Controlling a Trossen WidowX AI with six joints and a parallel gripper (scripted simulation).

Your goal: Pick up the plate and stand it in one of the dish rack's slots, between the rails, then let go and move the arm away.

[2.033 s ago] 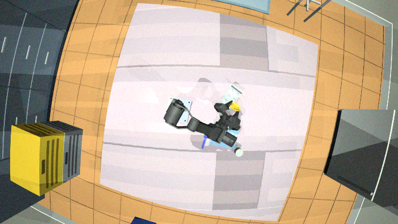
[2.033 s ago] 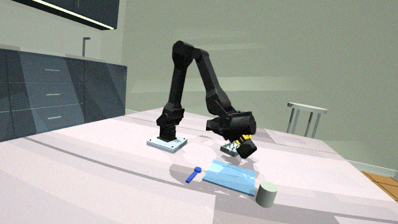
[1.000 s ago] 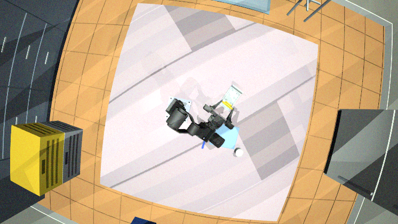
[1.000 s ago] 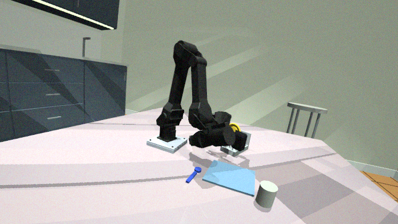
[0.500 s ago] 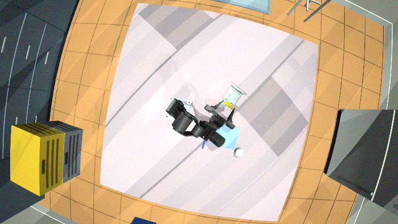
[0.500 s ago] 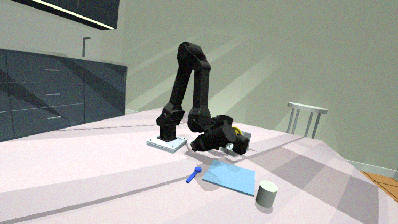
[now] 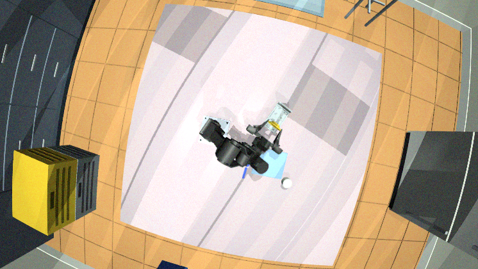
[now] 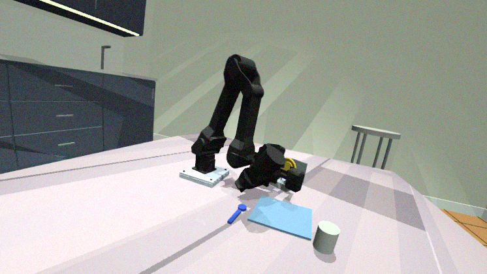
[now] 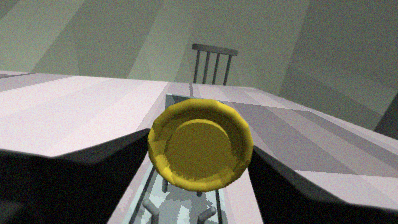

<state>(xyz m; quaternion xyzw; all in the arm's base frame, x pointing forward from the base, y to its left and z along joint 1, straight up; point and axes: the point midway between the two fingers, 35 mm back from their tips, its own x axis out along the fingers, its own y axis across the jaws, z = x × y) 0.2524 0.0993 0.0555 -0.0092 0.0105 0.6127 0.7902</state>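
The yellow plate (image 7: 275,125) (image 8: 290,164) (image 9: 200,150) is held on edge, its round face towards the wrist camera. My gripper (image 7: 274,126) (image 9: 200,142) is shut on it, one finger at each side of the rim. The pale grey dish rack (image 7: 282,113) (image 8: 300,166) (image 9: 181,207) stands beyond and below the gripper, with an upright panel at its far end. The plate is over the rack's near part. In the wrist view, rack pegs show below the plate. The arm hides much of the rack in the exterior view, and whether the plate's lower edge touches it cannot be told.
A blue board (image 7: 277,164) (image 8: 284,217) lies flat on the near side of the gripper. A white cylinder (image 7: 286,182) (image 8: 326,237) stands by the board's corner. A blue spoon-like tool (image 7: 245,172) (image 8: 235,215) lies on the board's other side.
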